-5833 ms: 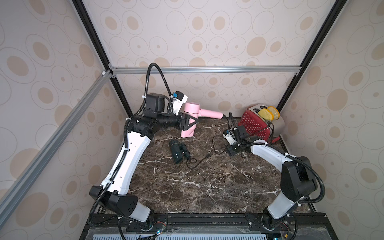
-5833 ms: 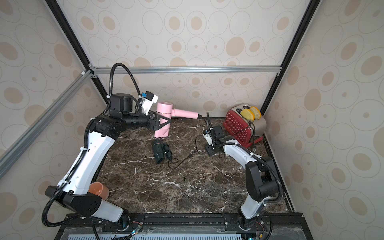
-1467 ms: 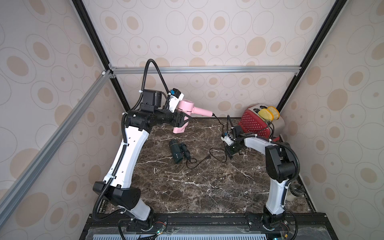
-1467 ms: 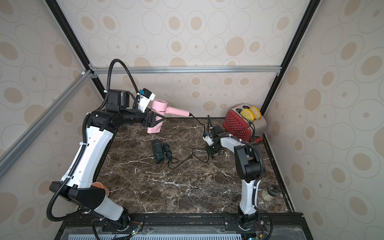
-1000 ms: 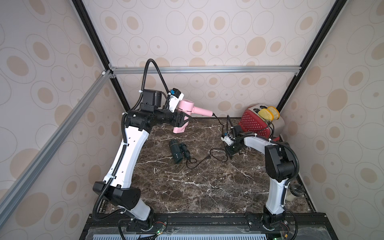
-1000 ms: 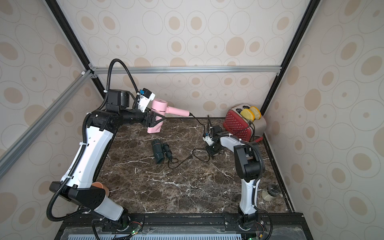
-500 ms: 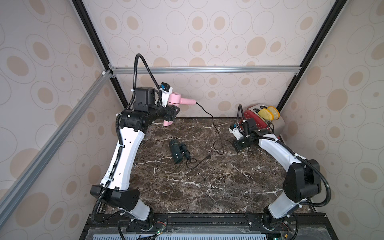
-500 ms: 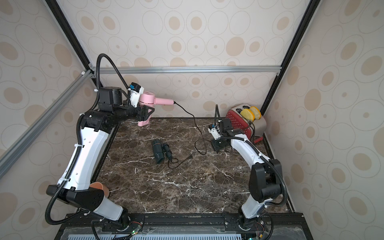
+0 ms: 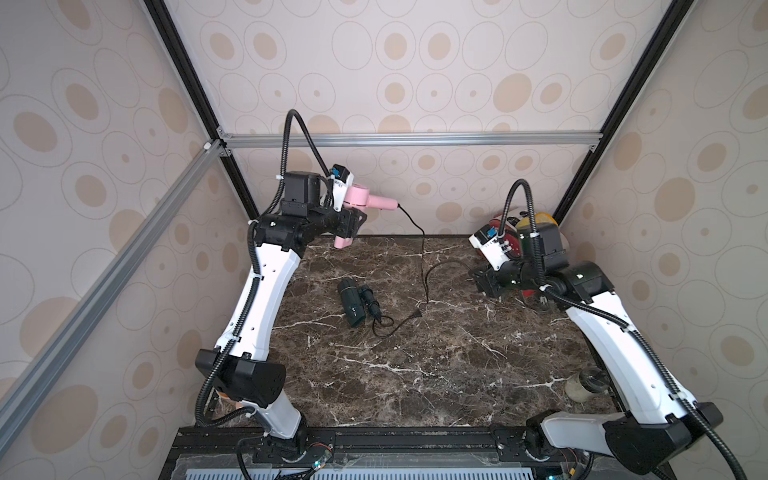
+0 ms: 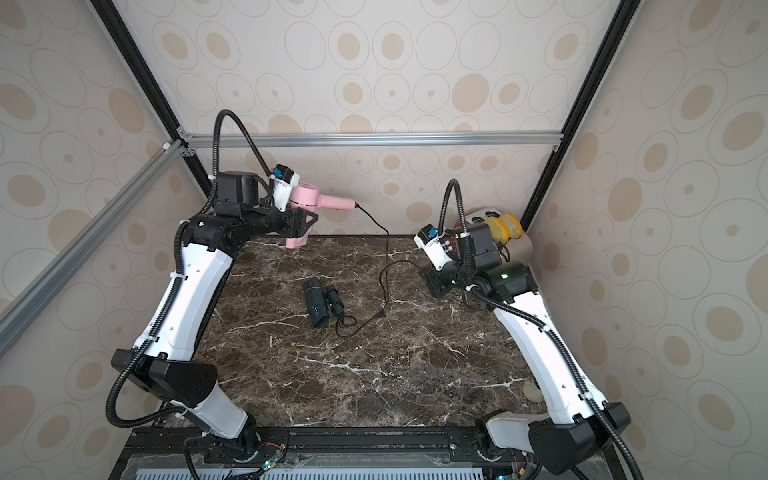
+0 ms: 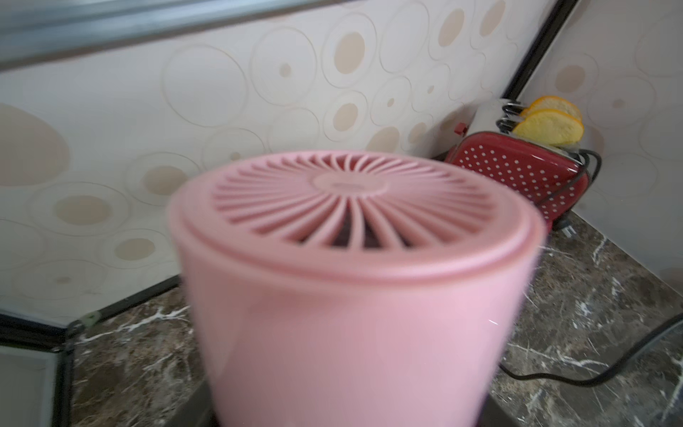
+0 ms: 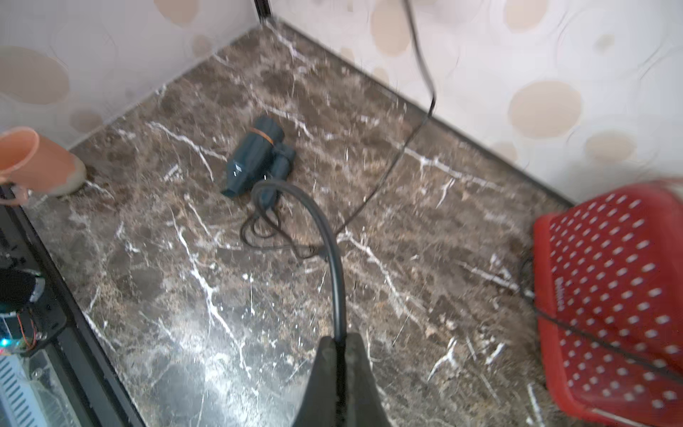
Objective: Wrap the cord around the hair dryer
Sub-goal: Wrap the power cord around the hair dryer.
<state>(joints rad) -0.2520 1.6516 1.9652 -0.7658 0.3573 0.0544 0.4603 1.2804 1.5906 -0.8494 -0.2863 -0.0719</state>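
Observation:
The pink hair dryer (image 9: 361, 198) (image 10: 309, 196) is held high at the back left, with my left gripper (image 9: 351, 220) (image 10: 301, 220) shut on its barrel. Its vented rear (image 11: 351, 207) fills the left wrist view and hides the fingers. The black cord (image 9: 423, 253) (image 10: 387, 249) drops from the handle's end, dips close to the table and curves right. My right gripper (image 9: 482, 278) (image 10: 432, 282) (image 12: 339, 345) is shut on the cord (image 12: 332, 251), just in front of the toaster and a little above the table.
A dark teal hair dryer (image 9: 353, 301) (image 12: 255, 155) lies mid-table with its own thin cord (image 9: 384, 328) looped beside it. A red dotted toaster (image 11: 517, 177) (image 12: 610, 277) stands in the back right corner. An orange cup (image 12: 33, 162) stands by the front left, a small jar (image 9: 584, 384) front right.
Over the last second my left arm raised the pink dryer up and to the left. My right gripper drew the cord back toward the toaster, and the cord now hangs longer between them.

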